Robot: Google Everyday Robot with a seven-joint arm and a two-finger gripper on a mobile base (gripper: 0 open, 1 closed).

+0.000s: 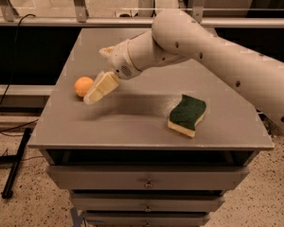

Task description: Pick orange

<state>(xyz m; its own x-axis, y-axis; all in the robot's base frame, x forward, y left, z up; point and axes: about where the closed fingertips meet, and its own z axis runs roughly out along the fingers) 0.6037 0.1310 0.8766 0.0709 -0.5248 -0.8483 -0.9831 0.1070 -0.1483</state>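
The orange (pixel 83 86) is a small round fruit lying on the left side of the grey table top (pixel 132 117). My gripper (pixel 98 90) hangs from the white arm (pixel 189 46) that reaches in from the right. It is just to the right of the orange, slightly above the table, with its cream fingers (pixel 102 86) pointing down and left, their tip next to the fruit. The orange is still resting on the table.
A green-and-yellow sponge (pixel 186 115) lies on the right part of the table. The table is a drawer cabinet with drawers (pixel 146 181) in front. A railing (pixel 75 4) runs behind it. A black pole (pixel 16 162) stands on the floor at left.
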